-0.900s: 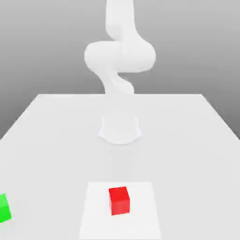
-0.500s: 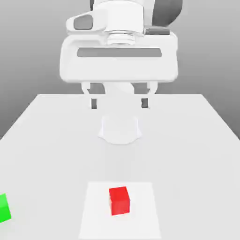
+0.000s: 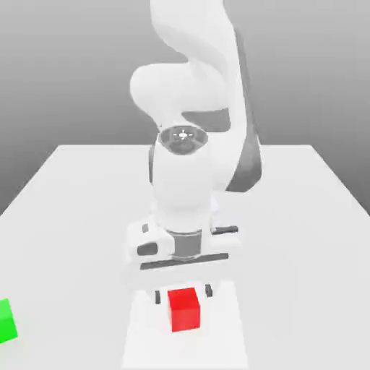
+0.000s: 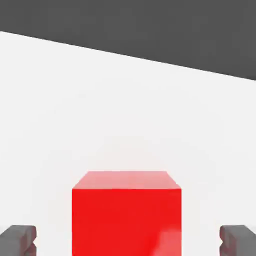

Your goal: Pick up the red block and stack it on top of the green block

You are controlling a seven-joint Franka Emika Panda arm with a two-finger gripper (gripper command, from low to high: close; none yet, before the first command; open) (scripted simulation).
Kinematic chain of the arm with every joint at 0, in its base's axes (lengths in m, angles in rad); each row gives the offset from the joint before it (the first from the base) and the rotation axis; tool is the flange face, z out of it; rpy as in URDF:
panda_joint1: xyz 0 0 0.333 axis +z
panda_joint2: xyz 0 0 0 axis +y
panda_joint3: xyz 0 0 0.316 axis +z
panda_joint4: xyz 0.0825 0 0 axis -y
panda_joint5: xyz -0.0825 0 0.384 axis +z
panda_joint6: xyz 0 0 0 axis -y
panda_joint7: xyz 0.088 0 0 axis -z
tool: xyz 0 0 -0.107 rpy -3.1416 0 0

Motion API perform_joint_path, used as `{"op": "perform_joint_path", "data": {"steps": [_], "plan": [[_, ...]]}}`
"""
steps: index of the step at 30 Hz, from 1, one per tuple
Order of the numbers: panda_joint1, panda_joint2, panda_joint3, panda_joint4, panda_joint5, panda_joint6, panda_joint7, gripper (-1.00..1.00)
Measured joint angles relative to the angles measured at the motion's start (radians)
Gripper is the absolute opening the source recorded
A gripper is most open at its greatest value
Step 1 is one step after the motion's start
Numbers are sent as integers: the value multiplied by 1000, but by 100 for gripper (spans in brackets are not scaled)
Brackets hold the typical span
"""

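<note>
Red, smooth-faced small cube, the red block (image 3: 184, 309): you will find it low in the centre of the exterior view, resting on a paler square patch (image 3: 231, 340) of the white tabletop (image 3: 318, 217); in the hand view it (image 4: 125, 215) sits squarely between the two dark fingertips (image 4: 17, 239). Green, smooth-faced small cube, the green block (image 3: 6, 321): lower left edge of the exterior view, partly cut by the frame, well apart from the red one and untouched. White two-finger gripper (image 3: 184, 293) on the white Panda arm (image 3: 191, 108): half a second ago it hung high in the upper half of the frame, well clear of the table; it has now come down so that its fingers flank the red cube's upper edge. Claw state: spread wide, one finger to each side of the cube, with a clear gap showing on both sides in the hand view, nothing clamped. Change noted: approach made, alignment looks good. Meaning for you: the pick has not yet been made; the likely next step is a little more descent if needed, then closing on the red cube, before any carry towards the lower left.
</note>
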Motion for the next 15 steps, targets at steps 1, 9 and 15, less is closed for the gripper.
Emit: {"op": "perform_joint_path", "data": {"steps": [1, 9, 15], "plan": [[0, 0, 0, 0, 0, 0, 0, -100], [1, -53, -3, -8, -11, -46, 8, -100], [-62, -184, -44, 24, -13, -211, 29, -100]]}}
